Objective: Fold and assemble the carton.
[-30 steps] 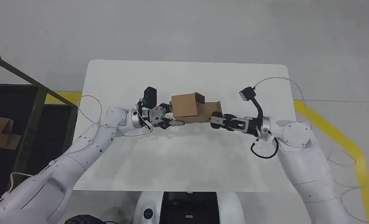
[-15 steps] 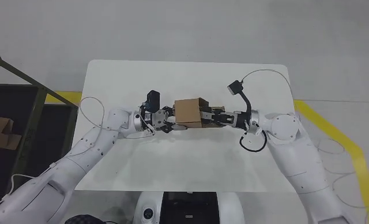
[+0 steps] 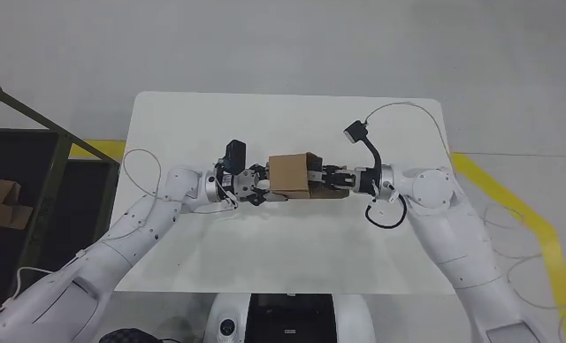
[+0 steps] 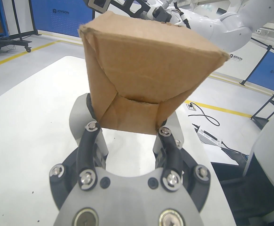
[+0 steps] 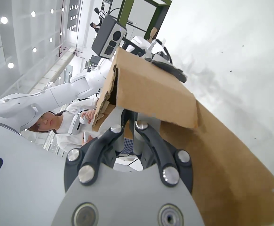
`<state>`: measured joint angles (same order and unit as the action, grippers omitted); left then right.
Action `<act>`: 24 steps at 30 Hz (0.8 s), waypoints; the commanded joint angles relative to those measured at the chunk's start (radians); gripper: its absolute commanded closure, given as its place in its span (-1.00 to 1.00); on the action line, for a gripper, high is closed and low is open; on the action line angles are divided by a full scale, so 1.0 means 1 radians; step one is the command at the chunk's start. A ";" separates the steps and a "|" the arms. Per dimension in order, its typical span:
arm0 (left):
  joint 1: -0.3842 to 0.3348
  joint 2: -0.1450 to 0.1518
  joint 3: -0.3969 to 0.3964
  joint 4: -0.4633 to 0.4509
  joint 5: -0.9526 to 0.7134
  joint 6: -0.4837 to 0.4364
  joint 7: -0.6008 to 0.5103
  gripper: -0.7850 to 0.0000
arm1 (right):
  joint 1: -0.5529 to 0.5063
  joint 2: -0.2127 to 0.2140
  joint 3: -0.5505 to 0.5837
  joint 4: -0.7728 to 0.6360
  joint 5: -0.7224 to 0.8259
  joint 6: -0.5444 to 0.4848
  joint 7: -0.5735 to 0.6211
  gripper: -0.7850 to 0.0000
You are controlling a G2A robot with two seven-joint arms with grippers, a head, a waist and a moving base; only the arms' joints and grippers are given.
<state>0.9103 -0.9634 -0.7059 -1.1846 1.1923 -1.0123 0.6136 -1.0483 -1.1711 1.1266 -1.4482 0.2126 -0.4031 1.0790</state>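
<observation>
A brown cardboard carton point(image 3: 288, 173) is held just above the middle of the white table point(image 3: 177, 122). My left gripper point(image 3: 258, 186) is holding the carton's left end. In the left wrist view the carton point(image 4: 148, 62) rises from between the left gripper's point(image 4: 127, 118) spread fingers point(image 4: 89, 109). My right gripper point(image 3: 318, 178) is at the carton's open right end. In the right wrist view its fingers point(image 5: 118, 116) stand close together, the right gripper point(image 5: 127, 116) shut, with its tips hidden under a carton panel point(image 5: 151, 90). A loose flap point(image 5: 221, 165) hangs beside the right gripper.
A dark rack point(image 3: 35, 184) with small boxes stands off the table's left side. The table's front edge point(image 3: 292, 292) lies near the robot. Bare table lies around the carton on every side. A cable point(image 3: 398, 113) loops above the right arm.
The right arm has swung left, bringing its gripper from beside the flap up to the carton's open end. The left gripper and carton have shifted slightly right.
</observation>
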 commanded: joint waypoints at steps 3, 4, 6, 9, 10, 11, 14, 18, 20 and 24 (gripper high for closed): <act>0.001 0.003 -0.001 -0.001 0.005 0.000 0.009 -0.09 | -0.027 0.019 0.078 -0.021 -0.009 -0.019 0.004 1.00; 0.002 0.003 -0.001 -0.001 0.006 0.000 0.011 -0.08 | -0.035 0.024 0.102 -0.032 -0.017 -0.028 -0.001 1.00; 0.003 0.005 -0.001 -0.001 0.009 0.000 0.014 -0.09 | -0.055 0.033 0.140 -0.058 -0.023 -0.037 -0.012 1.00; 0.006 0.007 -0.002 -0.004 0.016 0.000 0.021 -0.07 | -0.069 0.040 0.173 -0.083 -0.031 -0.030 -0.045 1.00; 0.007 0.007 -0.003 -0.005 0.018 0.000 0.023 -0.08 | -0.069 0.040 0.177 -0.087 -0.033 -0.024 -0.057 1.00; 0.008 0.008 -0.003 -0.006 0.020 0.000 0.024 -0.08 | -0.066 0.041 0.175 -0.090 -0.042 -0.017 -0.068 1.00; 0.012 0.008 -0.004 -0.012 0.024 0.000 0.029 -0.07 | -0.047 0.037 0.143 -0.087 -0.073 0.005 -0.091 1.00; 0.014 0.009 -0.007 -0.016 0.033 0.000 0.029 -0.14 | -0.033 0.032 0.091 -0.109 -0.151 0.016 -0.110 1.00; 0.016 0.008 -0.009 -0.017 0.037 0.000 0.029 -0.15 | -0.039 0.033 0.074 -0.128 -0.184 0.018 -0.103 1.00; 0.018 0.005 -0.013 -0.019 0.040 0.000 0.031 -0.11 | -0.055 0.036 0.056 -0.150 -0.197 0.014 -0.078 1.00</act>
<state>0.9275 -0.9577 -0.7177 -1.2029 1.2320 -1.0123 0.6427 -1.0994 -1.1358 1.1875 -1.5930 0.0116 -0.3852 0.9900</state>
